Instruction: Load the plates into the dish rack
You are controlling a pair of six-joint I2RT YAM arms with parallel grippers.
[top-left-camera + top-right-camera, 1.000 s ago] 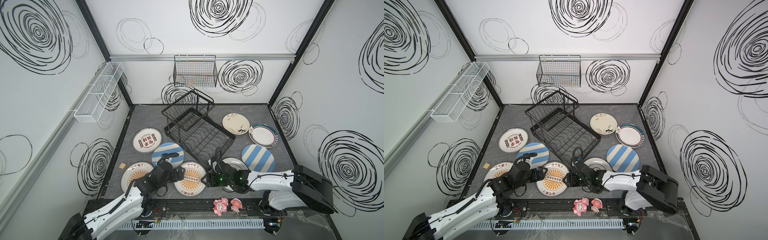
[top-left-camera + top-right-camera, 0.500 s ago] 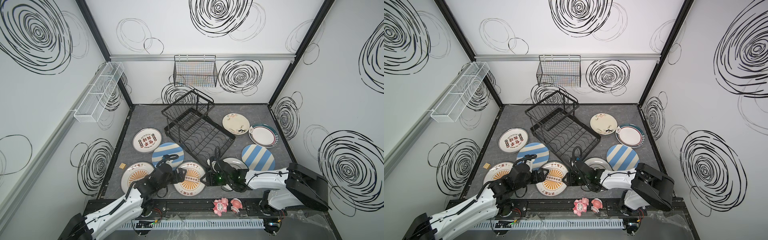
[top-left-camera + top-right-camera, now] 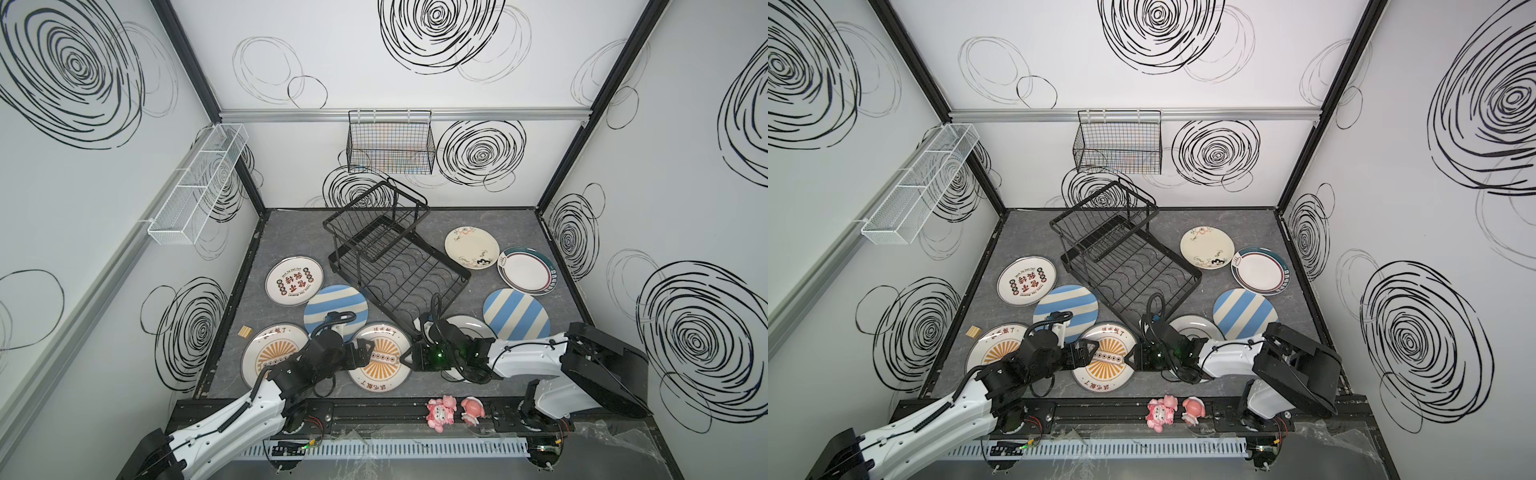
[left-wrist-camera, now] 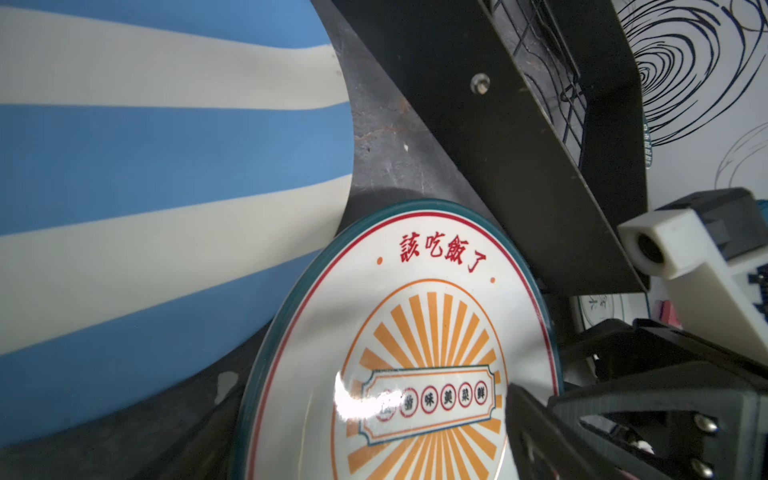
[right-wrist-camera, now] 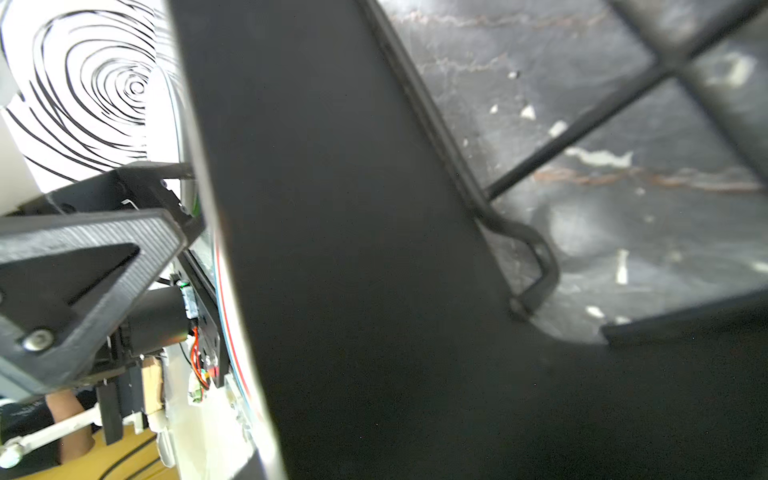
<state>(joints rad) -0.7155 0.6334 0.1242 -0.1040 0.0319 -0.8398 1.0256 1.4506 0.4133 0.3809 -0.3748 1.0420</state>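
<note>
Right gripper (image 3: pixel 407 359) lies low at sunburst plate's (image 3: pixel 380 376) rim, grip unclear; left gripper (image 3: pixel 365 354) open.

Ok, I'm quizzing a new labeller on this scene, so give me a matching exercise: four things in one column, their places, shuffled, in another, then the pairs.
Things:
1. dish rack
2. teal-rimmed plate
3. white mesh basket
4. pink figurines

Places:
A. on the front rail
B. hung on the left wall
C. middle of the mat
D. far right of the mat, by the right wall

Pairs: 1-C, 2-D, 3-B, 4-A.
</note>
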